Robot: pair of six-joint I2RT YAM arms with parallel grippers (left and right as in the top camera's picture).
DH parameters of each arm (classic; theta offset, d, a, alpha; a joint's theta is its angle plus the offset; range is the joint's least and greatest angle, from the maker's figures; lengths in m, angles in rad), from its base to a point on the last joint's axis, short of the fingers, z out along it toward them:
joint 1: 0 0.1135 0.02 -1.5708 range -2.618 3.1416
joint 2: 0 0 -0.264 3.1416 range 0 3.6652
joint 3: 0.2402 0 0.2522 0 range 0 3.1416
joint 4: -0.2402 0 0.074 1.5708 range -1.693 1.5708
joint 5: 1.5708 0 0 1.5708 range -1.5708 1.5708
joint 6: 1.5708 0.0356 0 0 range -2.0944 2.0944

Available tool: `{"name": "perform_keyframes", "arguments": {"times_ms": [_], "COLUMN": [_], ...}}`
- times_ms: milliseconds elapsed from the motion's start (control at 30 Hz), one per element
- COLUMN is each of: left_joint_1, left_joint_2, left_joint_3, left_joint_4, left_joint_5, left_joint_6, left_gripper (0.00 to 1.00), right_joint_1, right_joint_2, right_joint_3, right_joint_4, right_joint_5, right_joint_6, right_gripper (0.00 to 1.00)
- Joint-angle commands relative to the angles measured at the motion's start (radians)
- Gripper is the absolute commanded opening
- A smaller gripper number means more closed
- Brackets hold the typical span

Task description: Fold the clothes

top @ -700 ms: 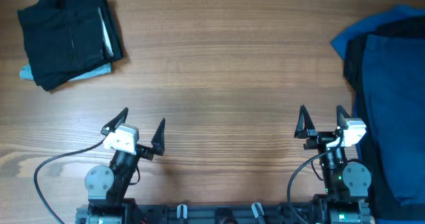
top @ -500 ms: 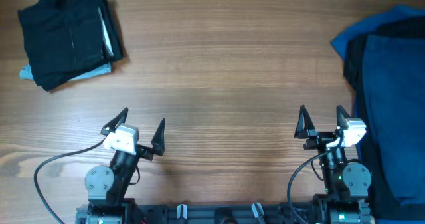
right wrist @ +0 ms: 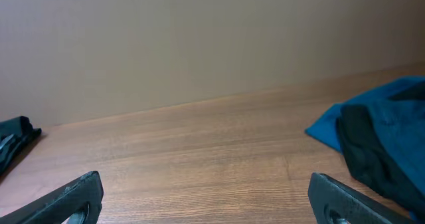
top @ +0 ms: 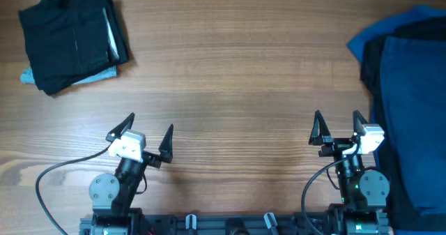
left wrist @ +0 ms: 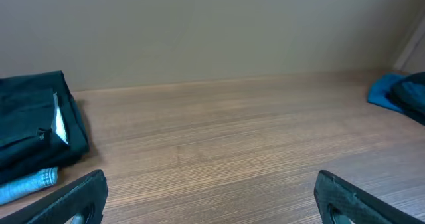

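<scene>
A folded stack of dark clothes [top: 73,38] lies at the table's far left, a light blue garment [top: 103,74] peeking out under it; it shows in the left wrist view [left wrist: 36,127] too. An unfolded heap at the right edge has plain navy cloth [top: 414,116] on top, black cloth [top: 373,64] and bright blue cloth [top: 401,22] beneath; it shows in the right wrist view [right wrist: 378,134]. My left gripper [top: 148,132] is open and empty near the front edge. My right gripper [top: 337,125] is open and empty, just left of the heap.
The wooden table [top: 237,74] stretches between the stack and the heap. A black cable [top: 59,171] loops at the front left by the left arm's base. A plain wall stands behind the table's far edge.
</scene>
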State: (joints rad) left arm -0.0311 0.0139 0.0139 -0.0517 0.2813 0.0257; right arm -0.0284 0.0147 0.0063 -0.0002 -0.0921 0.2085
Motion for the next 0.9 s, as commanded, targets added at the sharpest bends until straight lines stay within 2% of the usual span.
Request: {"name": "perform_keyframes", "arguments": {"times_ms": [0,667,700,733,767,867], "left_joint_1": [-0.006,-0.006,-0.006,-0.006,-0.006,-0.006], "left_joint_2": [-0.006,-0.006,-0.006,-0.006,-0.006,-0.006], "left_joint_3": [-0.008,-0.008,-0.008,-0.008,-0.008,-0.008], "left_joint_4": [0.000,0.000,0.000,0.000,0.000,0.000], "left_joint_5": [-0.013,-0.013,-0.013,-0.013,-0.013,-0.013], "left_joint_6": [0.023,0.023,0.023,0.023,0.023,0.023], "left_gripper": [1.00,1.00,1.00,1.00,1.00,1.00], "right_joint_1": [0.005,0.005,0.005,0.005,0.005,0.005], "right_joint_2": [-0.003,-0.003,-0.003,-0.003,-0.001,0.003], "right_joint_3": [-0.001,-0.001,-0.001,-0.001,-0.001,-0.001], "right_joint_4": [0.003,0.005,0.026,0.008,0.014,0.016], "right_joint_5": [0.014,0.014,-0.002,-0.058,-0.100,-0.117], "right_joint_6": [0.011,0.013,0.106,0.308,0.571,0.875], "right_gripper": [1.00,1.00,1.00,1.00,1.00,1.00]}}
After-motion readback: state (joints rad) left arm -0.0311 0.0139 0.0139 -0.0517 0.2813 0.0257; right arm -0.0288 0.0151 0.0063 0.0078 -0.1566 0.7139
